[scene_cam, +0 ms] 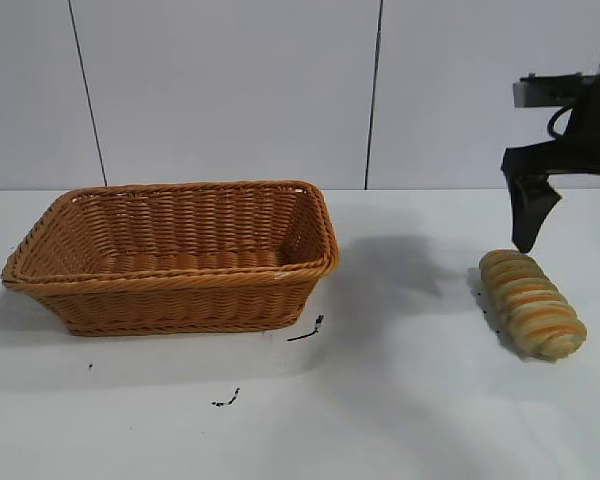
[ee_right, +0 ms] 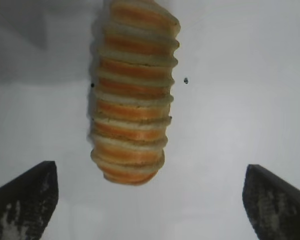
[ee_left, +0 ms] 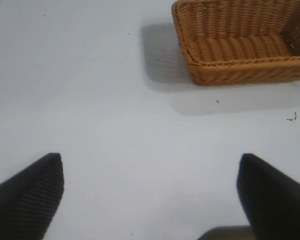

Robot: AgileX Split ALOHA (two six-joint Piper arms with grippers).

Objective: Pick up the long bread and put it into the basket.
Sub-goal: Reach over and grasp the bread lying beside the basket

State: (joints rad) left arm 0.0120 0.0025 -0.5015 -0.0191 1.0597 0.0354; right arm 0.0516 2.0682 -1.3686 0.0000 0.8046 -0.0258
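The right gripper (ee_right: 150,197) had its fingers (ee_right: 25,200) spread wide apart, holding nothing and touching nothing. In the right wrist view the long bread (ee_right: 132,92) lay on the white worktop (ee_right: 240,100) ahead of the gap between the two dark fingertips, its near end roughly level with them but clear of both. In the exterior view the right arm hung at the right edge of the scene, tipped downward, with one dark fingertip (scene_cam: 528,215) poised just above the far end of the long bread (scene_cam: 533,303) and not in contact with it.

The loaf rested on the worktop (scene_cam: 410,400) at the right side, lying at a slant, well apart from the basket (scene_cam: 170,295), which sat at the left side with its opening upward and nothing visible inside.

The left gripper (ee_left: 150,197) also had its fingers (ee_left: 27,195) wide apart and held nothing. It hovered over bare worktop, with the wicker basket (ee_left: 242,75) well ahead of it. A few small dark specks (scene_cam: 305,330) lay on the worktop near the basket's front corner.
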